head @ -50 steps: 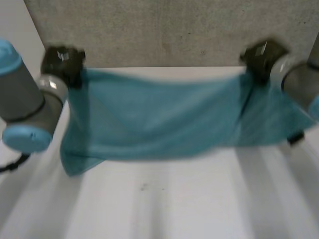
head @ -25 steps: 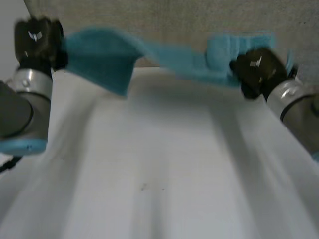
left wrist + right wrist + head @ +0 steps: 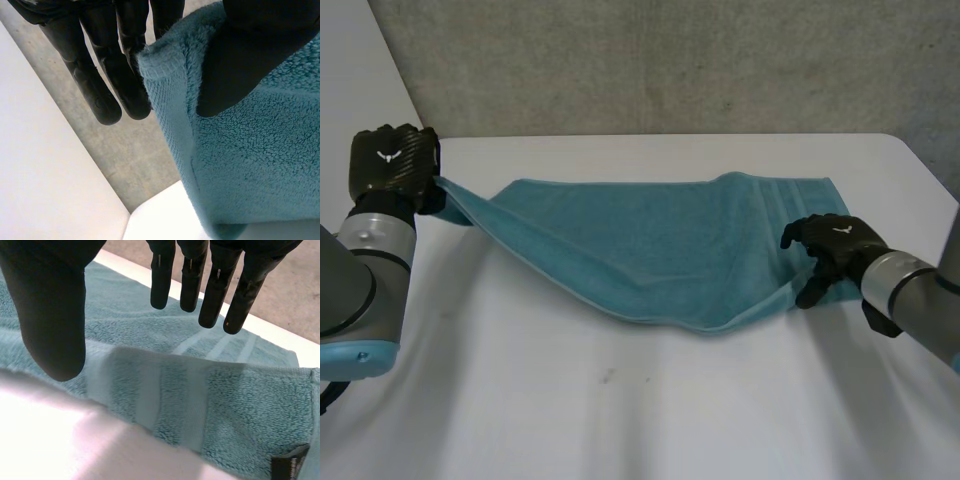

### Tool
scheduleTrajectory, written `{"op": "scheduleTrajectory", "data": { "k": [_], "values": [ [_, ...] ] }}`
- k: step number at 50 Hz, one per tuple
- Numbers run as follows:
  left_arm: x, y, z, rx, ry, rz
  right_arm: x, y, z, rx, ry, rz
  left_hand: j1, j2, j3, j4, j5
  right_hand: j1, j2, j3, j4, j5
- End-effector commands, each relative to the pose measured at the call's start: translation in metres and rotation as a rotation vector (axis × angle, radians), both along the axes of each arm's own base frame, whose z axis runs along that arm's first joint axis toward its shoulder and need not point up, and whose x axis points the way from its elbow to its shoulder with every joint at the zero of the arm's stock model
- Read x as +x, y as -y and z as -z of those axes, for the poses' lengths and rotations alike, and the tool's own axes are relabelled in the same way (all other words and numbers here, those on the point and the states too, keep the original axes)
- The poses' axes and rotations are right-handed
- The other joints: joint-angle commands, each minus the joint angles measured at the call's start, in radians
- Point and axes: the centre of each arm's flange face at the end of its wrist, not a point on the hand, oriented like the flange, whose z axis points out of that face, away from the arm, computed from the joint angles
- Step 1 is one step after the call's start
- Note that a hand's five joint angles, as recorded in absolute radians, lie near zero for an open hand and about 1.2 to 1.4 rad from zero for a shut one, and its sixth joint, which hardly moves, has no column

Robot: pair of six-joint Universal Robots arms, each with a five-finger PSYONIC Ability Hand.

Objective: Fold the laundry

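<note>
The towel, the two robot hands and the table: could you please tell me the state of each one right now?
teal towel: lying along the table, apparently doubled over, one corner raised off the surface.
left robot hand: shut, pinching that raised corner between thumb and fingers.
right robot hand: open, fingers straight over the towel's other end, holding nothing.
white table: carrying the towel.

You'll see the towel (image 3: 660, 245), which hung in the air between both hands a second ago, now lies spread across the tabletop (image 3: 620, 400). Your right hand (image 3: 835, 250) has let go of its corner, its fingers (image 3: 217, 285) straight above the towel's right end. Your left hand (image 3: 390, 165) is still raised above the tabletop's left edge.
</note>
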Motion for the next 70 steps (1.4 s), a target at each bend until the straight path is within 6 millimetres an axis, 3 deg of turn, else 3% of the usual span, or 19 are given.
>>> {"op": "scheduleTrajectory", "data": {
  "k": [1,4,9,18,29,40,52,57,62,70],
  "values": [
    [0.008,0.0,-0.015,-0.039,-0.009,-0.021,-0.026,0.018,-0.01,-0.028,0.017,0.012,0.26,0.195,0.203,0.201,0.264,0.088,0.035,0.038,0.046,0.043],
    [0.01,-0.003,-0.019,-0.046,-0.012,-0.026,-0.036,0.03,-0.02,-0.075,-0.034,0.008,0.26,0.195,0.203,0.201,0.264,0.105,0.053,0.055,0.063,0.061],
    [0.009,-0.007,-0.018,-0.042,-0.009,-0.011,-0.036,0.031,-0.025,-0.1,-0.151,-0.049,0.26,0.195,0.203,0.201,0.264,0.129,0.076,0.079,0.087,0.084],
    [0.005,-0.009,-0.014,-0.032,-0.006,0.005,-0.04,0.018,0.003,-0.006,-0.259,-0.101,0.26,0.195,0.203,0.201,0.264,0.149,0.097,0.1,0.108,0.105],
    [0.014,0.0,-0.022,-0.05,-0.005,-0.025,-0.041,-0.006,0.012,0.025,-0.27,-0.122,0.26,0.195,0.203,0.201,0.264,0.167,0.115,0.117,0.125,0.123],
    [0.019,0.005,-0.016,-0.024,-0.004,-0.041,-0.045,-0.01,0.029,-0.074,-0.411,-0.177,0.26,0.195,0.203,0.201,0.264,0.193,0.141,0.144,0.152,0.149],
    [0.018,0.006,-0.013,-0.017,-0.002,-0.038,-0.051,-0.001,0.033,-0.165,-0.468,-0.163,0.26,0.195,0.203,0.201,0.264,0.234,0.182,0.185,0.193,0.19],
    [0.018,0.006,-0.012,-0.014,-0.002,-0.04,-0.053,0.002,0.033,-0.178,-0.472,-0.154,0.26,0.195,0.203,0.201,0.264,0.422,0.369,0.372,0.38,0.377],
    [0.018,0.005,-0.011,-0.009,-0.002,-0.038,-0.053,0.006,0.031,-0.199,-0.477,-0.149,0.26,0.195,0.203,0.201,0.264,0.995,0.943,0.946,0.954,0.951],
    [0.017,-0.002,-0.006,0.053,0.01,-0.035,-0.059,0.014,0.024,-0.203,-0.46,-0.111,0.26,0.195,0.203,0.201,0.264,0.997,0.944,0.947,0.955,0.952]
  ]
}}
